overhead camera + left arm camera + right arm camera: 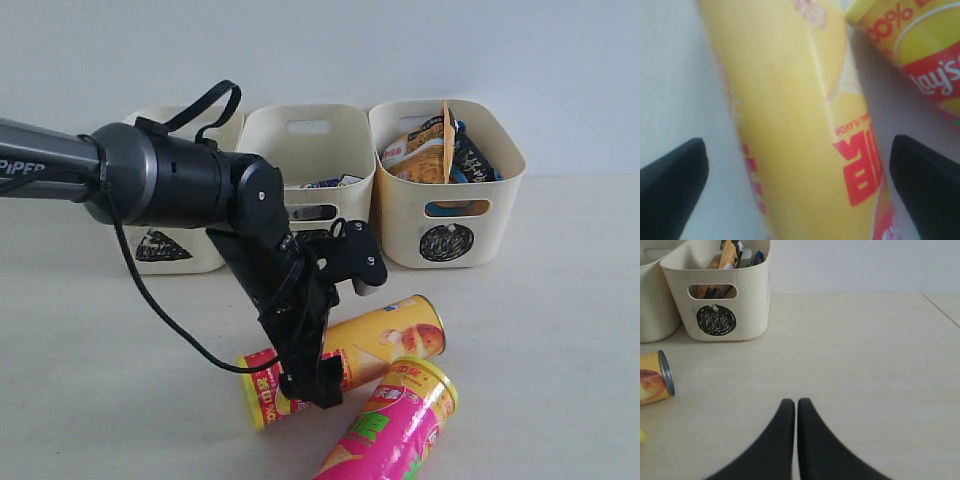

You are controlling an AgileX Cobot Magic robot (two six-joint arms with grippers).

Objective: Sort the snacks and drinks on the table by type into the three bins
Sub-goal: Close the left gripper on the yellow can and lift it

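The yellow crisp tube (385, 335) lies on its side on the table (560, 330). My left gripper (312, 385) reaches down over it and stands open. In the left wrist view the yellow tube (790, 115) fills the space between the two black fingers (670, 187), with table showing beside it. The pink tube (390, 432) lies just in front of it, its yellow and red end (920, 45) close by. Two crinkly bags (440, 150) stand in the circle bin (400, 225). My right gripper (796, 402) is shut and empty over bare table.
The triangle bin (195, 255) and square bin (305, 130) stand left of the circle bin (747, 305) along the back. Something blue and white (335, 182) peeks inside the square bin. The left arm and its cable hang across the bins' fronts.
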